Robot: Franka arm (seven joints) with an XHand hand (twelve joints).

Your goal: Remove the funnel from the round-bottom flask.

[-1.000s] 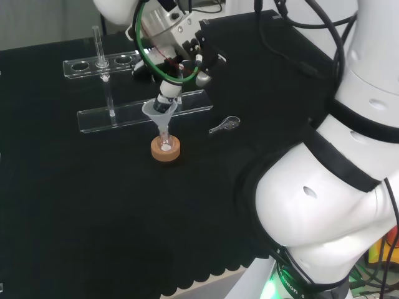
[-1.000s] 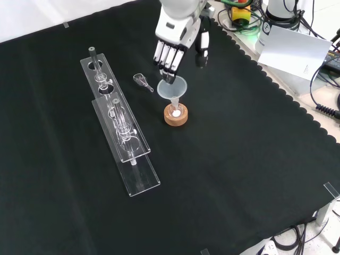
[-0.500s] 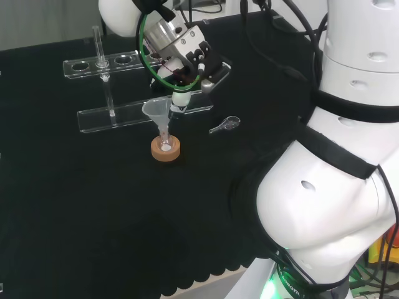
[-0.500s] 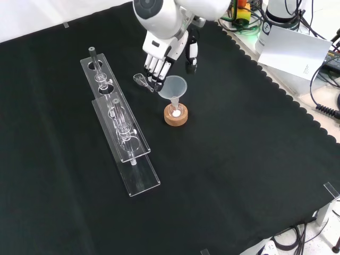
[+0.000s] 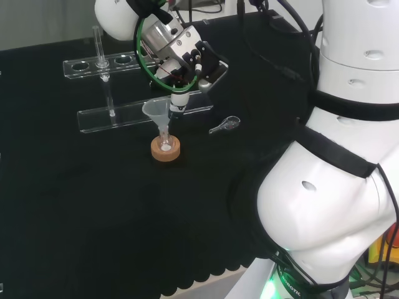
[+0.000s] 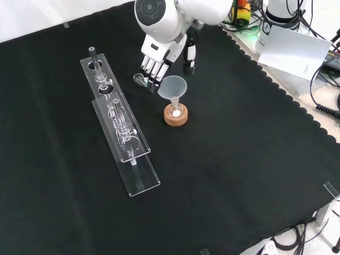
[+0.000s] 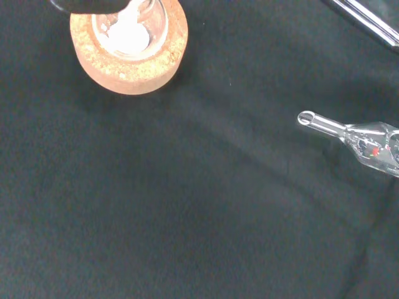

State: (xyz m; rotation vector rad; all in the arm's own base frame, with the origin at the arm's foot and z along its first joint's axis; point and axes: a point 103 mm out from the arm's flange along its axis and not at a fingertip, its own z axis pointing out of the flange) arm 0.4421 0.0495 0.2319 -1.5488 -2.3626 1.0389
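Observation:
A clear funnel point(image 5: 157, 111) point(image 6: 172, 86) stands with its stem in the small round-bottom flask point(image 5: 164, 144) point(image 6: 175, 110). The flask sits on a cork ring point(image 5: 166, 150) point(image 6: 176, 116) point(image 7: 129, 57) and holds a little white powder point(image 7: 128, 34). My hand point(image 5: 185, 61) point(image 6: 157, 49) hovers just above and beside the funnel's rim, open. In the front view its straight fingers point(image 6: 151, 69) point down to the left of the rim, and the thumb point(image 6: 188, 56) stands apart above it. Nothing is held.
A small clear glass piece point(image 5: 225, 124) point(image 6: 141, 79) point(image 7: 365, 137) lies on the cloth close under the fingers. One long clear rack point(image 5: 141, 111) point(image 6: 129, 149) with upright tubes stands beyond the funnel in the head view. A white sheet point(image 6: 295, 50) lies off the cloth.
In the front view the hand has shifted left, from fingertips at the funnel's rim to beside it over the small glass piece. Funnel and flask have not moved.

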